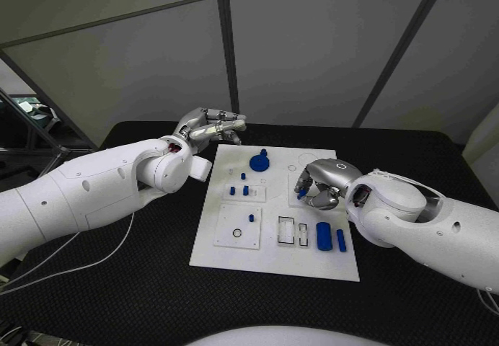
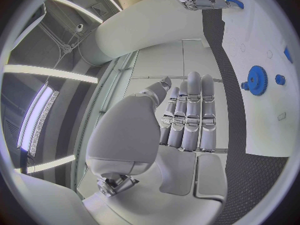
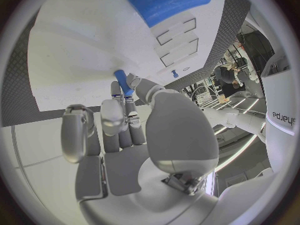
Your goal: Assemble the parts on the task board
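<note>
Task board (image 1: 272, 254) carries blue parts; right hand (image 1: 320, 184) fingers pinch a blue peg (image 1: 301, 193); left hand (image 1: 211, 127) fingers extended together, empty.

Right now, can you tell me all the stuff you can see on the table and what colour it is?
table: one, black, under everything.
task board: one, white, middle of the table, with raised white plates and dark-outlined slots.
gear: one, blue, far part of the board.
small pegs: several, blue, standing in the white plates on the board's left side.
cylinder: one, blue, lying near the board's right edge, a thinner blue piece beside it.
held peg: one, blue, pinched in the right hand's fingers.
left hand: silver, empty, raised beyond the board's far left corner.
right hand: silver, over the board's right side.
</note>
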